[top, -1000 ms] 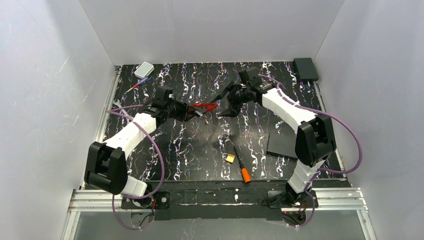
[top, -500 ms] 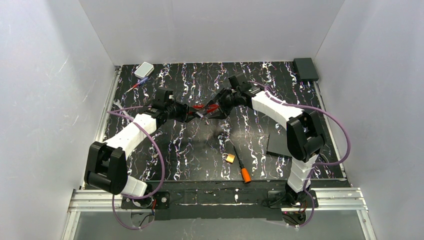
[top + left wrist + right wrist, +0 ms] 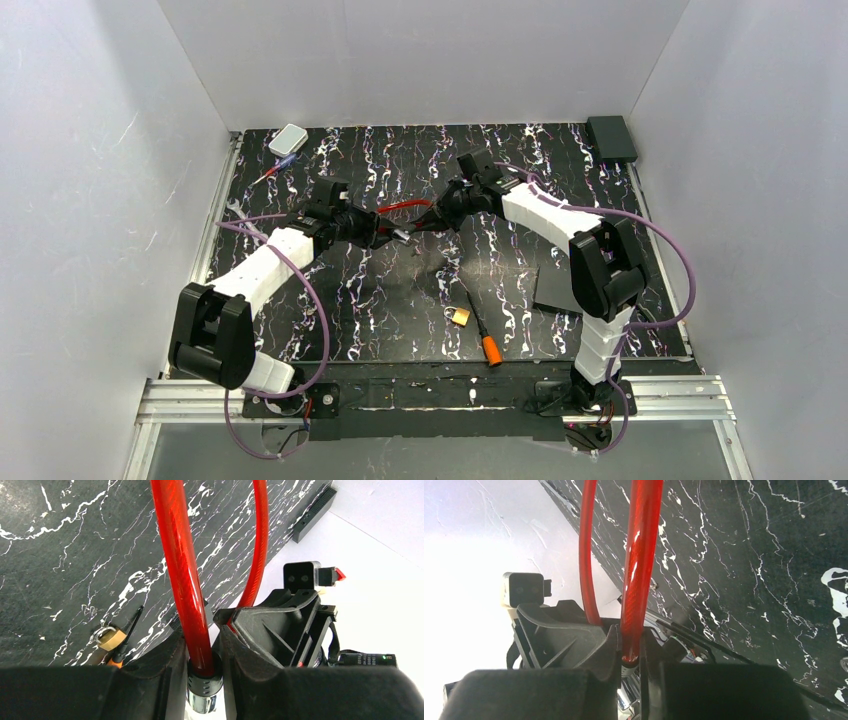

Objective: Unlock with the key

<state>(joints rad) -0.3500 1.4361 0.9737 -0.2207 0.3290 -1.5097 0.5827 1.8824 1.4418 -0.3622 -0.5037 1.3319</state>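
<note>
A red cable lock (image 3: 405,207) hangs above the middle of the black marbled table, held between both grippers. My left gripper (image 3: 385,232) is shut on one end of it. In the left wrist view the fingers (image 3: 165,660) clamp the black collar and chrome barrel (image 3: 204,690) where the red cable (image 3: 180,555) enters. My right gripper (image 3: 437,217) is shut on the cable's other end. In the right wrist view the cable (image 3: 640,555) runs down between the closed jaws, with chrome (image 3: 624,700) below them. The key is hidden.
A small brass padlock (image 3: 460,316) lies beside an orange-handled screwdriver (image 3: 483,332) near the front middle; both also show in the left wrist view, the padlock (image 3: 110,637) at lower left. A grey box (image 3: 288,138) sits back left, a black box (image 3: 611,137) back right, a dark sheet (image 3: 563,290) at right.
My right gripper moved left to the cable and closed on it. The red loop now arches between the two grippers. The left arm barely moved.
</note>
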